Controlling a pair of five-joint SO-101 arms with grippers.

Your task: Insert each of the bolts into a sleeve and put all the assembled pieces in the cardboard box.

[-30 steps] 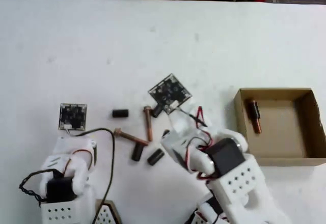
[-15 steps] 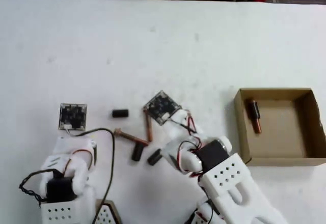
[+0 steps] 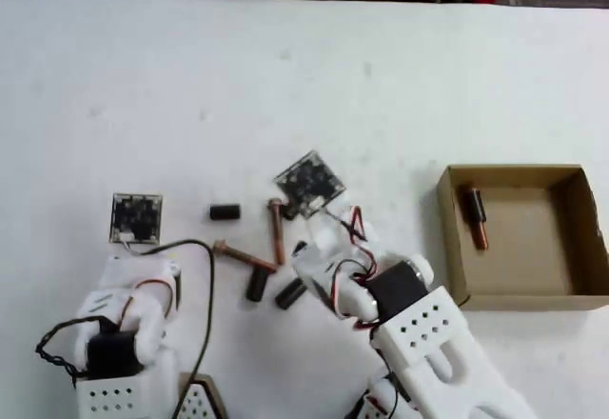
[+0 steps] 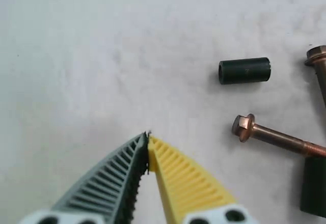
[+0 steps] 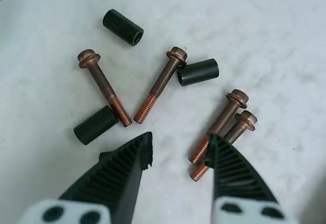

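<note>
Under my right gripper [image 5: 178,150], which is open, lie several copper bolts and four black sleeves. Two bolts [image 5: 220,123] lie side by side close to one finger [image 5: 232,170]. A third bolt [image 5: 162,84] has its head against a sleeve [image 5: 198,72], and a fourth bolt [image 5: 104,86] ends at another sleeve [image 5: 95,125]. My left gripper [image 4: 147,135] is shut and empty, with a sleeve [image 4: 244,71] and a bolt [image 4: 275,135] off to its side. The cardboard box [image 3: 569,233] holds one assembled piece [image 3: 475,215].
The right arm [image 3: 409,314] stands between the loose parts and the box. The left arm [image 3: 124,324] sits at the table's near left, with a black cable [image 3: 205,286] looping beside it. The white table [image 3: 285,86] stretches away behind the parts.
The right arm has stayed over the bolts and sleeves; it drew back slightly, then reached toward them again. The left arm has stayed put.
</note>
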